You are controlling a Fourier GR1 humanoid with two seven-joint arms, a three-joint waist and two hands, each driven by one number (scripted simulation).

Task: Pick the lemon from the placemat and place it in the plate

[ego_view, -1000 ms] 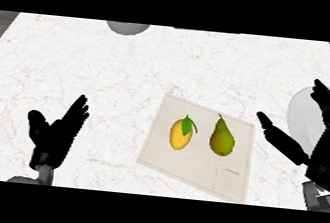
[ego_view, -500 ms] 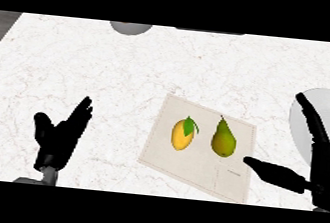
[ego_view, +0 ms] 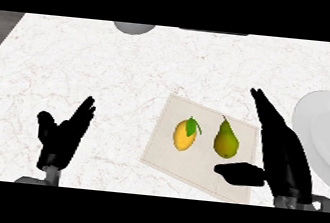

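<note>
The right hand (ego_view: 286,160) shows at the lower right of the frame with its fingers (ego_view: 267,116) straight and pressed together, pointing toward the top, and its thumb (ego_view: 240,173) stuck out sideways to the left. The thumb lies over the lower right part of the placemat (ego_view: 165,156), just below the pear (ego_view: 226,139). The fingers hold nothing; they run up along the mat's right edge, between the pear and the plate (ego_view: 329,134).

The left hand (ego_view: 61,136) is at the lower left, open, fingers straight and close together, tilted up and to the right, thumb apart at its left. It rests well away from the mat and touches no fruit.

The lemon (ego_view: 186,135), yellow with a green leaf on top, lies on the placemat in the centre of the frame, just left of the green pear, the two apart by a narrow gap. The white plate sits at the right edge, partly cut off. The placemat lies on a pale marbled counter (ego_view: 91,61). At the top edge, left of centre, a grey round object (ego_view: 134,27) shows in part.
</note>
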